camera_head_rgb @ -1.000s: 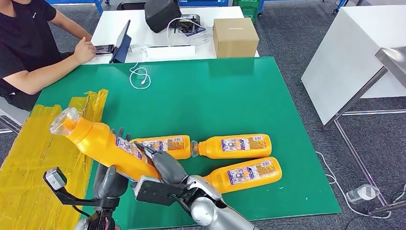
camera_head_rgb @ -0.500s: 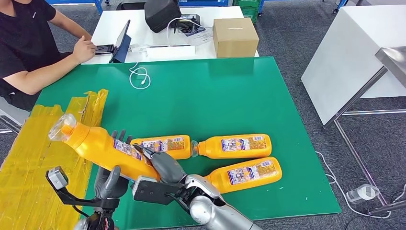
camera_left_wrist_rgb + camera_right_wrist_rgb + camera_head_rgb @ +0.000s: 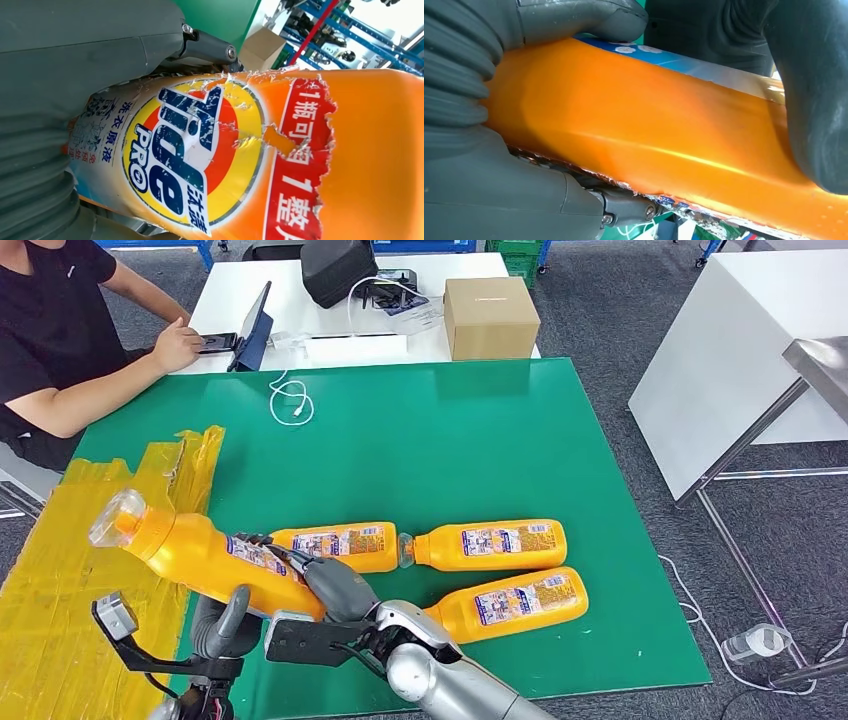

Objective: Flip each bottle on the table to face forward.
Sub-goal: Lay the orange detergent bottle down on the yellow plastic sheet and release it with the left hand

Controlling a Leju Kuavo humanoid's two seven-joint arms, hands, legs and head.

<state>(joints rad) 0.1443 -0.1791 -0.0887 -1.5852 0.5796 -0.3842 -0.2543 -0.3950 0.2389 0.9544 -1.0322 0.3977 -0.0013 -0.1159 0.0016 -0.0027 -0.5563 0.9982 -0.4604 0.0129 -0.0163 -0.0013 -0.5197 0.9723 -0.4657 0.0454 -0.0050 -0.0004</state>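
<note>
An orange detergent bottle (image 3: 190, 552) with a clear cap is raised off the green table (image 3: 430, 440) at the near left, cap pointing left and up. My left hand (image 3: 225, 618) grips its lower body from below, and my right hand (image 3: 335, 585) holds its base end. In the left wrist view the bottle's torn front label (image 3: 200, 160) shows beside my left hand (image 3: 75, 60). The right wrist view shows the plain orange side (image 3: 649, 135) clasped by my right hand (image 3: 499, 165). Three more orange bottles lie flat, labels up: (image 3: 340, 543), (image 3: 490, 543), (image 3: 510, 602).
Yellow taped sheeting (image 3: 90, 570) covers the table's left edge. A white cable (image 3: 290, 400) lies at the far side. A person (image 3: 60, 330) sits at the far left by a white desk with a cardboard box (image 3: 490, 315). A white table (image 3: 740, 350) stands to the right.
The held bottle has tipped lower and shifted left, its cap dropping toward the yellow sheeting. Both hands moved with it. The three lying bottles have not moved.
</note>
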